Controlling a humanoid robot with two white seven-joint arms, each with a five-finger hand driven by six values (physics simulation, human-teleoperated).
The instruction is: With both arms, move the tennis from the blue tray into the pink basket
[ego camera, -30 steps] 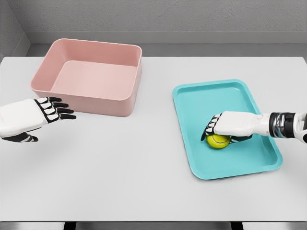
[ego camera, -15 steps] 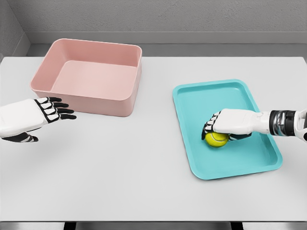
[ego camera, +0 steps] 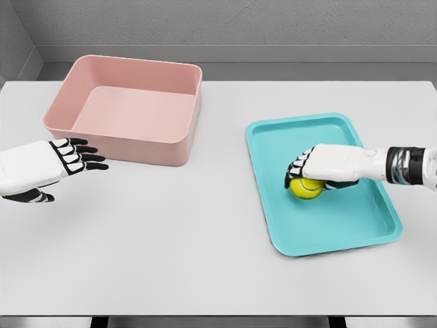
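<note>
Ball (ego camera: pixel 306 188) is held under the right robot hand (ego camera: pixel 315 172), fingers curled over its top and sides; grasp is judged closed on it. Whether it is clear of the blue tray (ego camera: pixel 372 231) floor or only just touching cannot be told from this angle. It sits over the tray's middle, slightly toward the tray's left edge.

Left robot hand (ego camera: pixel 51 166) is parked over the table (ego camera: pixel 205 232) at the far left, fingers spread and relaxed, pointing right, nothing held. It lies just in front of the pink basket (ego camera: pixel 116 133), near the basket's front-left corner but apart from it.

Key relation: basket lies up and to the left of the ball, well apart, with open table between tray and basket. Left hand is far nearer the basket; right hand is the one that has the ball. No long axis to worry about on a sphere, so approach direction is set only by palm orientation.

Step is judged as pick/lift at the tray, early in the task. A leftward carry across the table gap is expected, and since both arms are called for, a handover somewhere between tray and basket is likely.

Risks: ball is gripped mostly from above, so it could be squeezed out and roll. Basket's front wall must be cleared before release.
</note>
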